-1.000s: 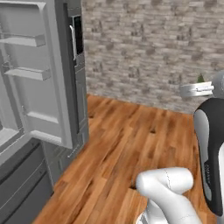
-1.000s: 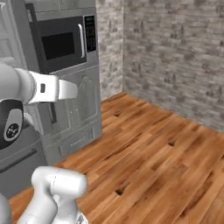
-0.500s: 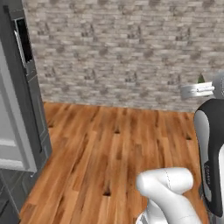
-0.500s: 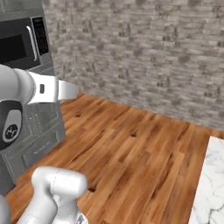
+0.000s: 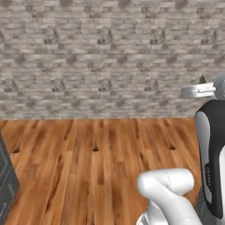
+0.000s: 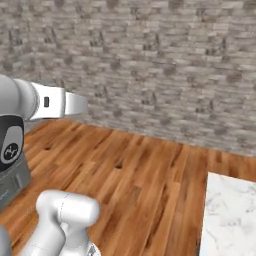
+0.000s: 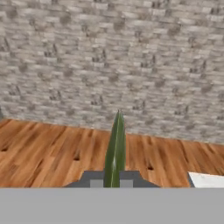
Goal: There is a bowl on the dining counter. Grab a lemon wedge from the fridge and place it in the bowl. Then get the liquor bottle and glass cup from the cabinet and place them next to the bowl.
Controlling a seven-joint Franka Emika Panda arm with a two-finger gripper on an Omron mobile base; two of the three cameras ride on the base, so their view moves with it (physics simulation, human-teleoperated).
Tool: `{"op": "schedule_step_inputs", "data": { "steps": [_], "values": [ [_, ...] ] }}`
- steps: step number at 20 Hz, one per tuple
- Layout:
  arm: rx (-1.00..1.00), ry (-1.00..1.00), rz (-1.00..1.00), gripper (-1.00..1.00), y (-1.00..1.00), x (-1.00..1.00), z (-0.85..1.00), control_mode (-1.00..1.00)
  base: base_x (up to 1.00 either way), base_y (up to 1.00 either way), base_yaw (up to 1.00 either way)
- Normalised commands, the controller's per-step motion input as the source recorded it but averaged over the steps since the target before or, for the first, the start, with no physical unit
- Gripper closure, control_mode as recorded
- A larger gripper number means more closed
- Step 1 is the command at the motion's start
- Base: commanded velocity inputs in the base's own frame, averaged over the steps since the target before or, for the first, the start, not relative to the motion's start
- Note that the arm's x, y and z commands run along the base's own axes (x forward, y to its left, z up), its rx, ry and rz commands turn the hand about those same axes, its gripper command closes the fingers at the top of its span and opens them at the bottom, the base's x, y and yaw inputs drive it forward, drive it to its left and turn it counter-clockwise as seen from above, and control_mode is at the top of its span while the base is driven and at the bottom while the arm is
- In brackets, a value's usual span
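Gripper [image 7: 114, 183]: clamped on the lemon wedge, dark fingers [image 7: 96, 183] close together on either side of it, seen at the bottom of the hand view.
Gripper from the left base view [image 5: 198, 91]: grey hand high at the right edge, above the dark upper arm; a small green tip pokes up just behind it.
Lemon wedge [image 7: 115, 151]: thin greenish-yellow sliver, edge-on, standing upright between the fingertips, narrowing to a point at the top; held in the air in front of the wall.
Lemon wedge from the left base view [image 5: 202, 80]: tiny green point just above the hand.
Dining counter [image 6: 230, 215]: white grey-veined marble corner at the lower right of the right base view, near the base; bare where it shows.
Dining counter from the hand view [image 7: 206, 180]: pale corner at the lower right, low beside the fingers.
Brick wall [image 6: 165, 65]: grey-tan stone tiles across the whole background, facing the hand.
Wooden floor [image 5: 88, 167]: warm brown planks with dark knots, running from the wall toward the base.
Dark grey panel [image 5: 6, 184]: slanted edge at the lower left of the left base view; cannot tell what it belongs to.
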Motion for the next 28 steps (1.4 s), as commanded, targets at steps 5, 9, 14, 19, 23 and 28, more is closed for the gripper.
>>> {"op": "schedule_step_inputs", "data": {
  "steps": [5,9,14,19,23,28],
  "values": [
    [0.0,0.0,0.0,1.0,0.0,0.0,0.0,1.0,1.0,-0.17,-0.29],
    [0.0,0.0,0.0,1.0,0.0,0.0,0.0,1.0,1.0,-0.15,-0.31],
    [0.0,0.0,0.0,1.0,0.0,0.0,0.0,1.0,0.94,-0.02,-0.48],
    [0.0,0.0,0.0,1.0,0.0,0.0,0.0,1.0,0.76,0.0,-0.61],
    [0.0,0.0,0.0,1.0,0.0,0.0,0.0,1.0,0.65,-0.01,-0.66],
    [0.0,0.0,0.0,1.0,0.0,0.0,0.0,1.0,0.68,0.0,-0.66]
  ]
}}
